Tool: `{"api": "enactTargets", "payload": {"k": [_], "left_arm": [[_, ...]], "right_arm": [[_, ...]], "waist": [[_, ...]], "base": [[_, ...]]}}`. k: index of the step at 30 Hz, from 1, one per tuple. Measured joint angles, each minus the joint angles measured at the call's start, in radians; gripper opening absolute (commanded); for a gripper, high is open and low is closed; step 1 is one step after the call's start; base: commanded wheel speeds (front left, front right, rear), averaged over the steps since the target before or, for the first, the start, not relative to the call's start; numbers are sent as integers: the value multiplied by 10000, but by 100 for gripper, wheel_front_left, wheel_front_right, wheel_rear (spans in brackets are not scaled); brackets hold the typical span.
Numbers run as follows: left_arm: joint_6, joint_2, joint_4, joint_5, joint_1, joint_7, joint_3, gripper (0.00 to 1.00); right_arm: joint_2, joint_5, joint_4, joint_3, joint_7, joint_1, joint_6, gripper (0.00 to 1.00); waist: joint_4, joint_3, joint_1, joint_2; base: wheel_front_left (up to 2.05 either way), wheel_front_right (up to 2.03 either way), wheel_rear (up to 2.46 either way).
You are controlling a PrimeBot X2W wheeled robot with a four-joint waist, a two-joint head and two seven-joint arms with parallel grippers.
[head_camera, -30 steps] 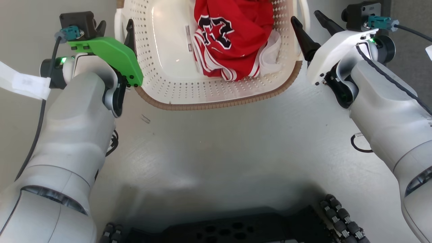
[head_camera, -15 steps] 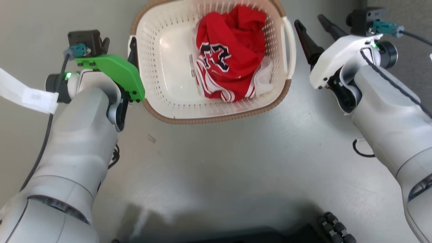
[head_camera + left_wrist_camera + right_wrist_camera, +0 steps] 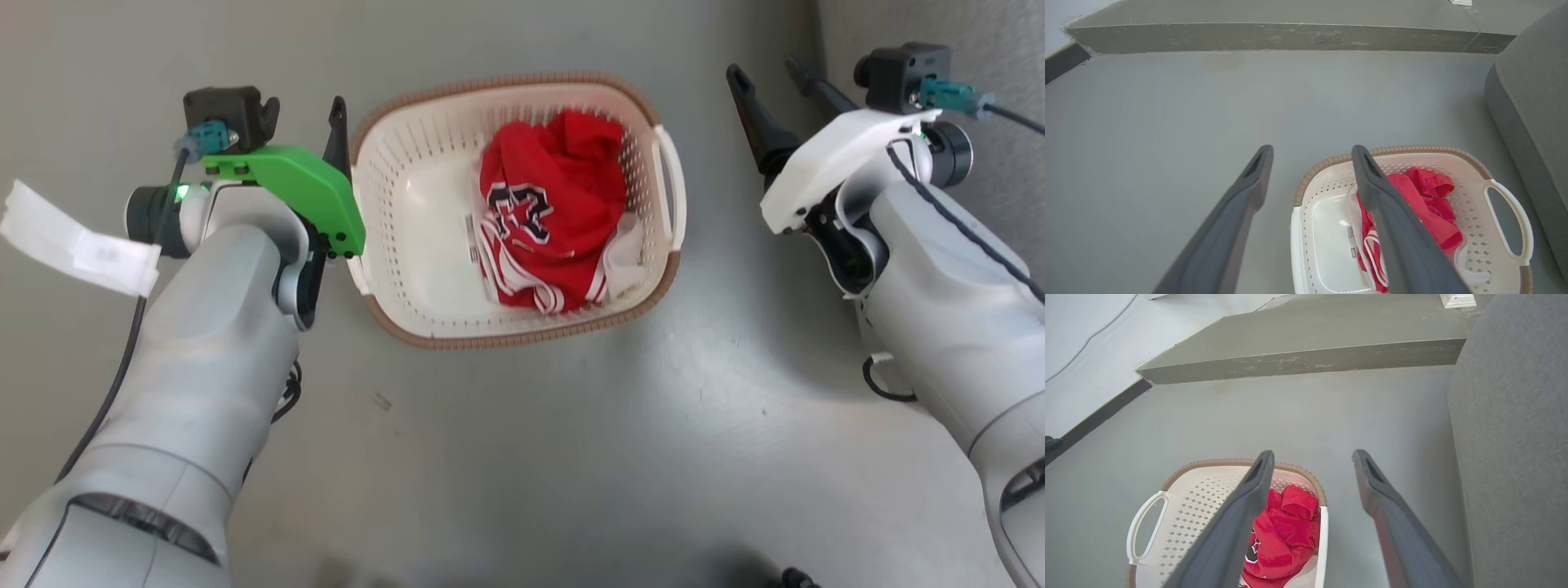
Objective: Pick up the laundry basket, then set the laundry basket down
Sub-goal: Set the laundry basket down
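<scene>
The cream-white perforated plastic laundry basket [image 3: 408, 204] with the brown woven-look rim is sitting on the grey floor [image 3: 571, 457], right between your two arms. There's one basket and one crumpled red jersey with white trim [image 3: 547, 212] piled in its right half.

Your left tool [image 3: 302, 122] is spread wide and holding nothing. Its inner finger is just beside the basket's left edge. Your right tool [image 3: 767, 73] is also wide and empty, standing apart from the white loop handle [image 3: 671, 196] on that side.

From the head view you get only that one handle clearly, because the green bracket [image 3: 298, 184] covers the other side. The wrist views fill that in. Past the left tool [image 3: 1311, 155] you see the basket [image 3: 1412, 149] and its far handle [image 3: 1511, 220]. Past the right tool [image 3: 1312, 457] you see the basket [image 3: 1184, 506] and the opposite handle [image 3: 1143, 522]. That makes two handles.

The wrist views also show a raised grey step [image 3: 1290, 36] behind the basket and a grey upholstered block [image 3: 1515, 457] alongside it. You cannot tell from any view how high either tool sits above the floor.
</scene>
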Motion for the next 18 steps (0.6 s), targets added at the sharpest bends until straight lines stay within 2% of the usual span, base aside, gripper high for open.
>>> {"api": "enactTargets", "payload": {"k": [8, 18], "left_arm": [[343, 305, -1062, 587, 702, -2, 368, 100], [650, 564, -2660, 1319, 1589, -29, 1101, 100]], "right_arm": [[-46, -418, -844, -671, 0, 571, -236, 100], [-146, -1214, -2111, -1507, 0, 1376, -755, 100]], "waist": [[7, -997, 0, 0], [3, -2096, 0, 0]], "base": [[0, 0, 0], [0, 0, 0]]}}
